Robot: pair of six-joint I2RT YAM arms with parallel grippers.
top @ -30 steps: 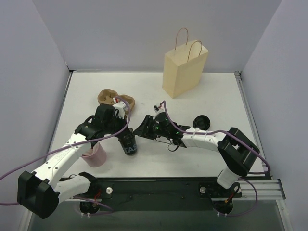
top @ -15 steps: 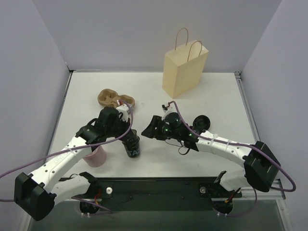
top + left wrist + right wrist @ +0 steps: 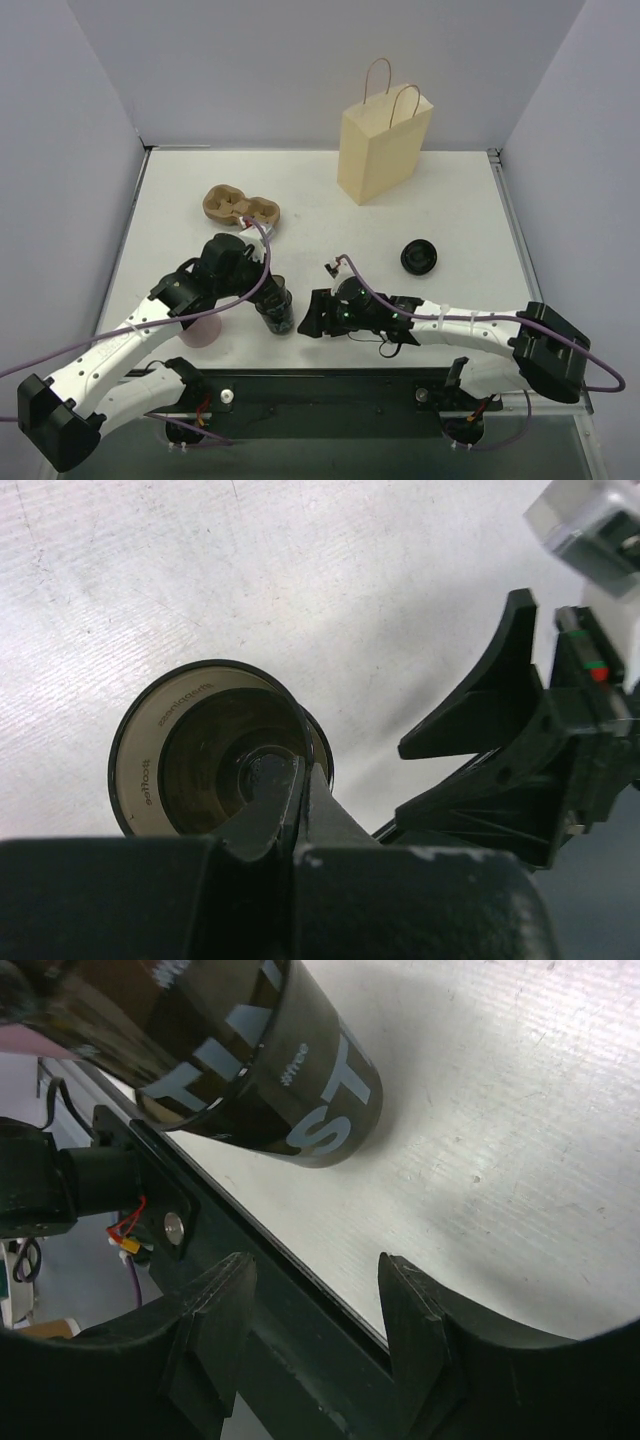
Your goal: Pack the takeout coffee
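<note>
The takeout coffee, a black cup with white lettering, is near the front edge of the desk, between the two arms; its mouth is uncovered, and the left wrist view looks straight down into its dark inside; the left claw is clamped tight on the cup's rim, one finger inside the mouth and the other outside against the wall; from the overhead view the cup looks slightly tilted, and I cannot tell whether its base rests fully on the desk; the right claw is low, just beside the cup on its right side, pointing at it; its jaws stand partly apart with nothing between them, and its own camera shows the cup's lower wall ahead of the fingers, not touching them; a round dark lid lies flat on the desk, well apart from the cup, to the right; a pink cup stands just left of the black cup, partly under the left arm; a brown pulp tray lies further back on the left; a tan paper bag stands upright at the far side.
</note>
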